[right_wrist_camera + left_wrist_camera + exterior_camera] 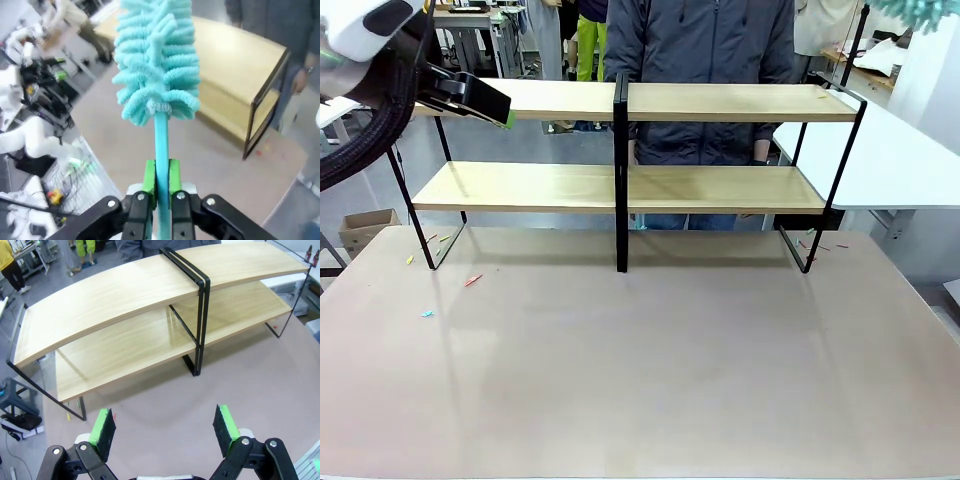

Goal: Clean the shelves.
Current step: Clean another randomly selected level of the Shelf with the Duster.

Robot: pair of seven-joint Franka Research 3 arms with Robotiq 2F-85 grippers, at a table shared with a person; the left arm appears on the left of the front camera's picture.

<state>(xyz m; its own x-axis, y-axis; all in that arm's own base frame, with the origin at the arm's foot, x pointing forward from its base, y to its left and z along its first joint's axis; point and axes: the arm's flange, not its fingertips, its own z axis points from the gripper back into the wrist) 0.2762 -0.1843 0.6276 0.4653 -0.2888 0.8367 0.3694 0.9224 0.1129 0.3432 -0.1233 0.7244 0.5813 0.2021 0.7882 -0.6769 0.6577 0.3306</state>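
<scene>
shelves (pixel 720 188): 2, two tiers each | duster (pixel 156 60): 1 | person (pixel 710 40): 1

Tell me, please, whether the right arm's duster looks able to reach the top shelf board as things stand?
Probably yes: the right gripper holds the duster above the shelves, with open air between them.

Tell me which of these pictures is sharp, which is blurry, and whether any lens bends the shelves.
Front view: sharp and evenly lit, the shelves straight, a soft shadow on the tabletop beneath. Left wrist view: sharp, but the wide lens bows the boards into curves above the open left gripper. Right wrist view: soft and motion-blurred, especially the background; the duster in the right gripper is clearest.
</scene>
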